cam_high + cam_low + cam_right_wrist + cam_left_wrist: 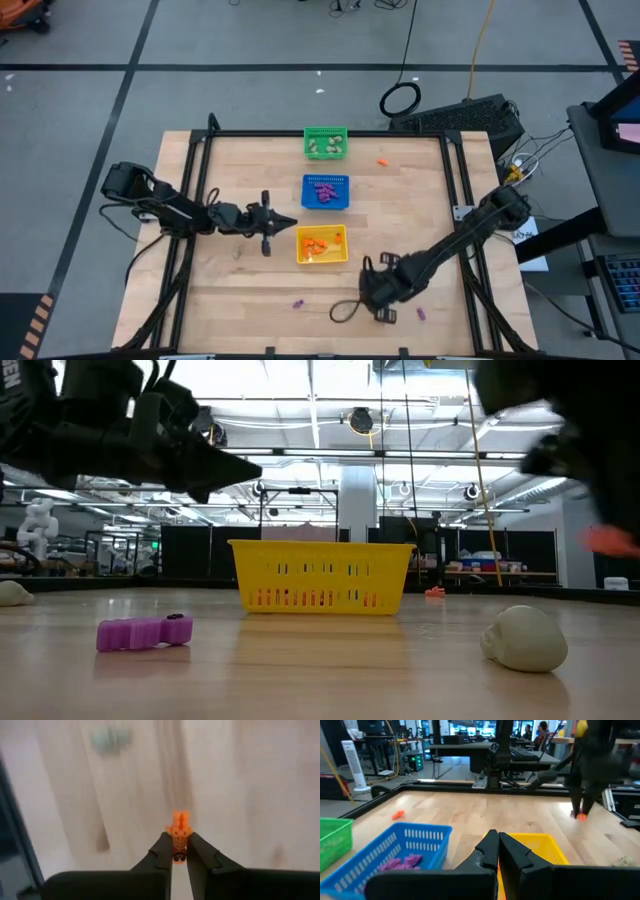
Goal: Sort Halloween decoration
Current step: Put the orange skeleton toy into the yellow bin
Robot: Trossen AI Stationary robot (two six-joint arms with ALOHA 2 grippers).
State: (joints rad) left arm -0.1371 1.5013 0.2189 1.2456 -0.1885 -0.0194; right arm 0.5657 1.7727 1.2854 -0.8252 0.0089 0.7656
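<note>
Pinching an orange trinket [178,831], the right gripper [178,851] is clenched on its lower end; long axis runs straight ahead, past fingertips. Yellow basket [322,259] lies nearest this arm.

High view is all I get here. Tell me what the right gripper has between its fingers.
Observer: The right wrist view shows the right gripper shut on an orange trinket.
Operator: Report whether it is off the table.
Observer: In the low view the trinket appears to hang above the table, not touching it.
Operator: Now check the left gripper.
Observer: The left wrist view shows the left gripper shut with nothing between its fingers, pointing at the yellow basket.
</note>
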